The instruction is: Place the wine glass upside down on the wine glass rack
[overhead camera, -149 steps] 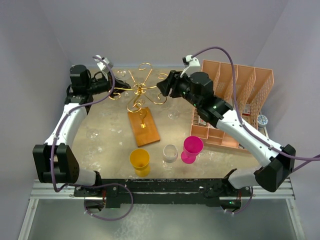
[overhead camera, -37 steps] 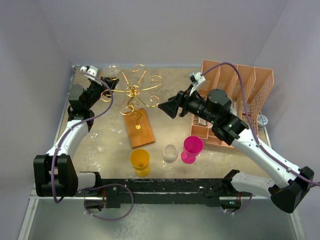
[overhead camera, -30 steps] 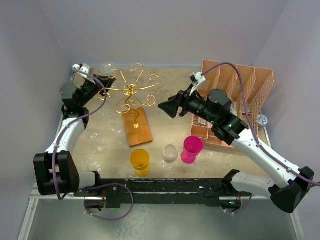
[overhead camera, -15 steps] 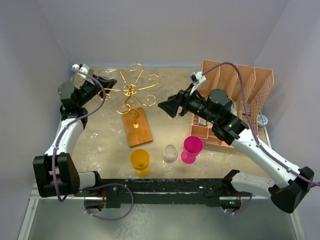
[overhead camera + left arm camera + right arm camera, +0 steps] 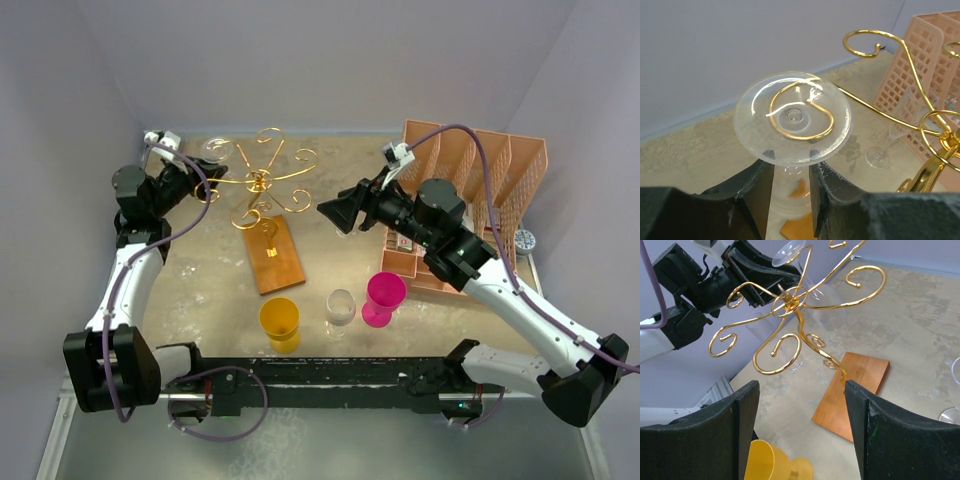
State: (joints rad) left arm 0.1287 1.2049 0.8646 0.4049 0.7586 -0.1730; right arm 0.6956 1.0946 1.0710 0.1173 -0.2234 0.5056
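The left gripper (image 5: 791,165) has its two fingers (image 5: 762,185) a little apart, one on each side of the thin stem of the wine glass (image 5: 792,117). They do not seem to squeeze it. The glass is upside down. Its round foot sits on top of a gold curl of the wine glass rack (image 5: 789,301), at the back left of the table (image 5: 200,270). Its bowl hangs down below.

What could go wrong? The fingers are very close to the stem. If the arm pulls back crooked, a finger may catch the stem and drag the glass out of the open end of the curl. Then it would fall. A bump could also rock the thin rack on its wooden base (image 5: 852,385).

The left arm (image 5: 135,270) reaches far along the left side, with its wrist up high and pointing at the rack. The right gripper (image 5: 799,390) is spread wide and holds nothing. Its arm is bent and faces the rack from the right, well apart.
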